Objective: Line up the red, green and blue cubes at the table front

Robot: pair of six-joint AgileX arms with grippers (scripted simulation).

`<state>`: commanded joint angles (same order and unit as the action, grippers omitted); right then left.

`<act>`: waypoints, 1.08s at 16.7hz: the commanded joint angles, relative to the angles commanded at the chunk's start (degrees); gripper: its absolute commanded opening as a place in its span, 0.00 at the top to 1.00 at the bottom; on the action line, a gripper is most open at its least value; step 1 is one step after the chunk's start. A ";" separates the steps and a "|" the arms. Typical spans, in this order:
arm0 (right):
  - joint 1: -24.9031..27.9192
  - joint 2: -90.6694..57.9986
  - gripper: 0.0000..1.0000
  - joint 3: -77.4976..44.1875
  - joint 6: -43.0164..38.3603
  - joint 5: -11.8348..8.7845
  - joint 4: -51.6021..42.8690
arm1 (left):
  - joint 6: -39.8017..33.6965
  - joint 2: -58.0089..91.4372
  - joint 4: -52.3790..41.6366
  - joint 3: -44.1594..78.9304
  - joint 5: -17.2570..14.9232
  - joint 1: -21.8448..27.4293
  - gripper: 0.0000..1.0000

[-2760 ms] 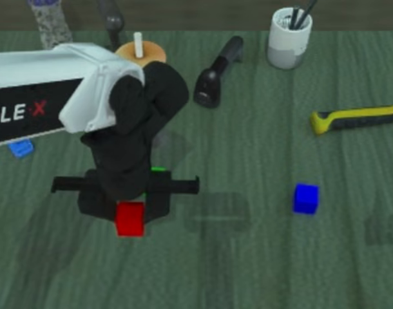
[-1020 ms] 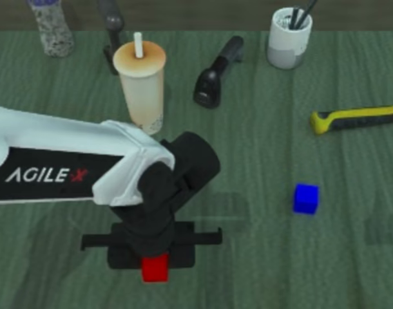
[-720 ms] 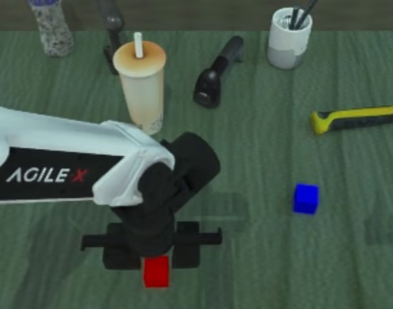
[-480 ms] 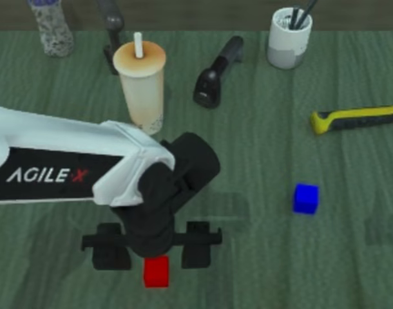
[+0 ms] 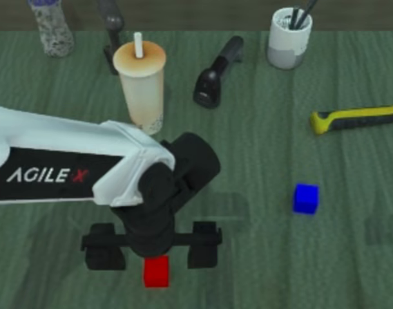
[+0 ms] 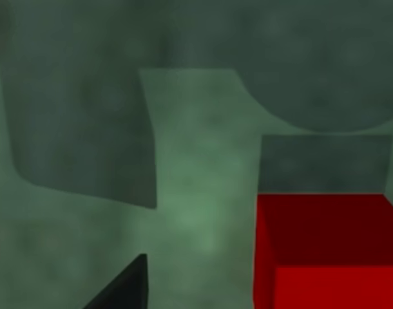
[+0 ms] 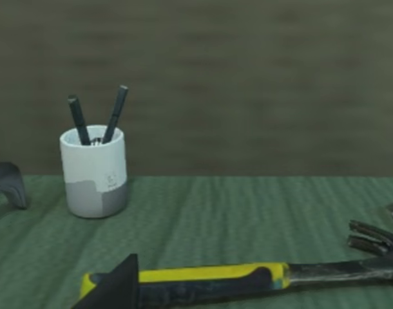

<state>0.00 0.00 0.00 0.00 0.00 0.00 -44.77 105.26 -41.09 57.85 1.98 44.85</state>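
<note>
The red cube (image 5: 156, 271) rests on the table (image 5: 261, 257) near its front edge, left of centre. My left gripper (image 5: 154, 254) hovers right over it, open, with its fingers (image 5: 203, 253) spread wide on either side and not touching it. In the left wrist view the red cube (image 6: 328, 251) sits apart from the one fingertip (image 6: 125, 286) that shows. The blue cube (image 5: 306, 198) lies alone to the right. The green cube is hidden. My right arm is out of the top view; one of its fingertips (image 7: 119, 286) shows, set well off centre.
A lidded drink cup with a straw (image 5: 140, 87) stands behind my left arm. A black scanner (image 5: 216, 74) and a white pen pot (image 5: 290, 38) are at the back. A yellow-handled hammer (image 5: 357, 118) lies at the right. A speckled bottle (image 5: 51, 29) stands at the back left.
My left arm carried the red cube toward the table front and set it down. Its fingers then spread apart and let go of the cube.
</note>
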 joint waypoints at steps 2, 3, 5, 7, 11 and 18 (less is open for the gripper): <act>0.00 0.00 0.00 0.00 0.00 0.00 0.00 | 0.00 -0.38 -0.97 0.68 0.00 0.12 0.00; 0.00 0.00 0.00 0.00 0.00 0.00 0.00 | -0.06 -0.93 -2.31 1.52 0.01 0.15 0.00; 0.00 0.00 0.00 0.00 0.00 0.00 0.00 | -0.29 -2.61 -6.39 3.69 0.00 -0.01 0.00; 0.00 0.00 0.00 0.00 0.00 0.00 0.00 | -0.55 -4.52 -11.20 6.04 -0.02 -0.24 0.00; 0.00 0.00 0.00 0.00 0.00 0.00 0.00 | -0.68 -7.16 -15.97 8.78 0.04 -0.58 0.00; 0.00 0.00 0.00 0.00 0.00 0.00 0.00 | 2.44 -2.92 -17.08 12.82 -0.27 -2.28 0.00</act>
<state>0.00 0.00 0.00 0.00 0.00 0.00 -42.34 102.34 -58.17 70.66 1.71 42.57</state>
